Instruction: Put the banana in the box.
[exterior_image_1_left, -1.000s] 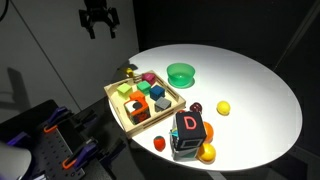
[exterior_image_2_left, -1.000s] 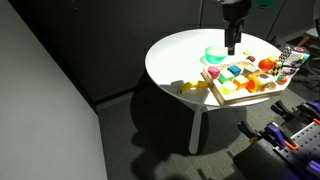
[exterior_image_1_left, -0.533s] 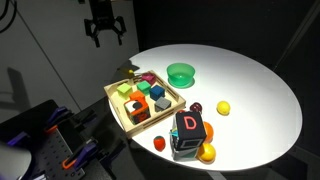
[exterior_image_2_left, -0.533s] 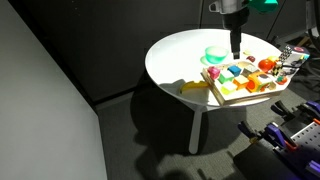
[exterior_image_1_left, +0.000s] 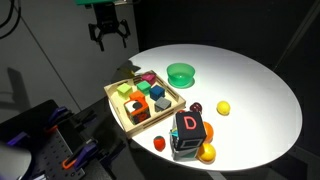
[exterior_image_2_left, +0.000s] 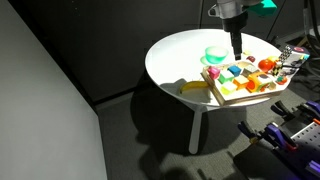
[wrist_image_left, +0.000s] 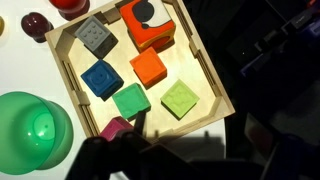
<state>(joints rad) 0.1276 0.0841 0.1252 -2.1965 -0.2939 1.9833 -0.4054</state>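
The banana (exterior_image_2_left: 193, 88) is yellow and lies on the white round table just outside the wooden box (exterior_image_2_left: 214, 90), near the table's edge. It also shows in an exterior view (exterior_image_1_left: 128, 70) beside the box (exterior_image_1_left: 118, 108). My gripper (exterior_image_1_left: 109, 38) is open and empty. It hangs in the air above the table's rim, close to the banana and the box. It also shows in an exterior view (exterior_image_2_left: 238, 48). The wrist view looks down on the box (wrist_image_left: 208, 60) with several coloured blocks. The banana is out of that view.
A green bowl (exterior_image_1_left: 181, 73) stands behind the box and shows in the wrist view (wrist_image_left: 30, 125). A black cube marked D (exterior_image_1_left: 188, 130), a yellow fruit (exterior_image_1_left: 222, 108), an orange one (exterior_image_1_left: 207, 153) and a red one (exterior_image_1_left: 158, 143) lie on the table (exterior_image_1_left: 250, 90).
My gripper has moved down and towards the table, closer to the box and the banana. It stays open. Nothing on the table has moved.
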